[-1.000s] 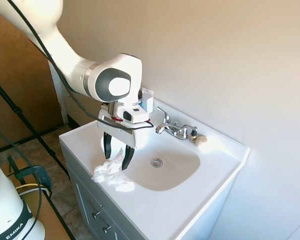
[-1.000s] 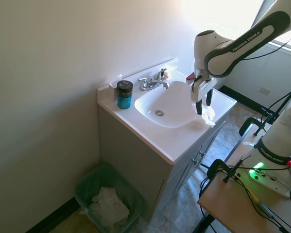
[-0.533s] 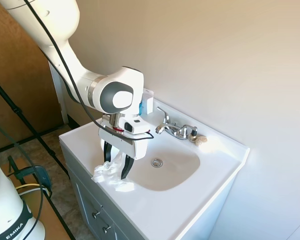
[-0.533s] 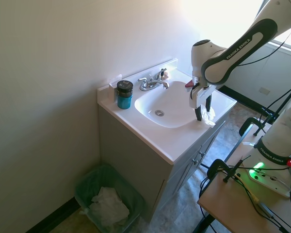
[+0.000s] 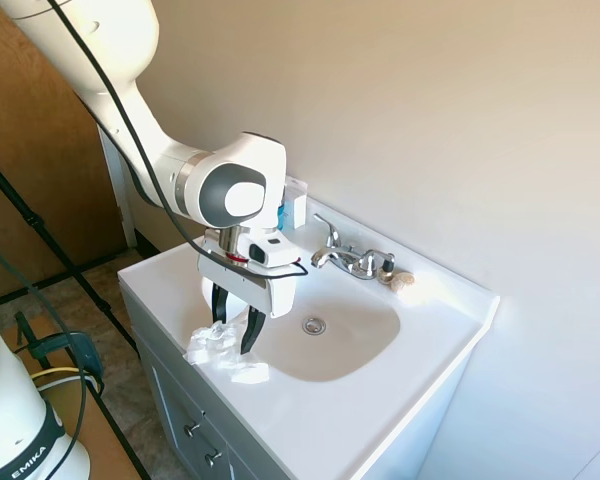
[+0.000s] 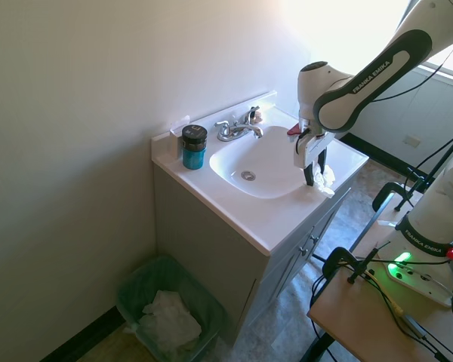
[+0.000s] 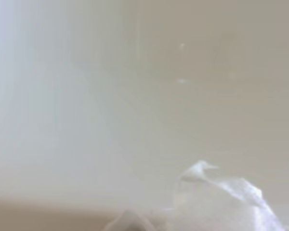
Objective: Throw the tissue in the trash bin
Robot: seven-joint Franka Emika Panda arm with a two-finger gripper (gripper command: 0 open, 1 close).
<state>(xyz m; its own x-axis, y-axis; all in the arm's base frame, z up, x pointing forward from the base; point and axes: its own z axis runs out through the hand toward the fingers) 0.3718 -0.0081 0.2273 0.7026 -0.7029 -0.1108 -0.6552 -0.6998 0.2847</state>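
Closest to us in the wrist view we see the tissue (image 7: 221, 202), a blurry white crumpled lump with a little point sticking up, and pale sink top behind it.

In the first exterior view the tissue (image 5: 220, 350) lies on the front edge of the white sink top (image 5: 310, 410), just beside the bowl. The gripper (image 5: 234, 338) points down at it. Its two dark fingers (image 5: 250, 330) reach down to the wad, one on each side of a raised fold. They stand wide apart with a big gap. They are not pinching the tissue, and the white paper hides one tip at most. The tissue touches the sink top.

A bit further back is the sink bowl (image 5: 355, 340) with its round drain (image 5: 314, 325). Behind the bowl stands the shiny faucet (image 5: 345, 258). A small tan thing (image 5: 401, 280) lies next to it. It may be a shell or a soap.

In the second exterior view we see a blue jar with a dark lid (image 6: 193, 147) on the back corner of the sink top, near the wall. Down on the floor, beside the grey cabinet (image 6: 234, 264), stands the trash bin (image 6: 136, 290). It is green and see-through and it has white crumpled paper (image 6: 166, 324) in it. The bin is well apart from the tissue and much lower.
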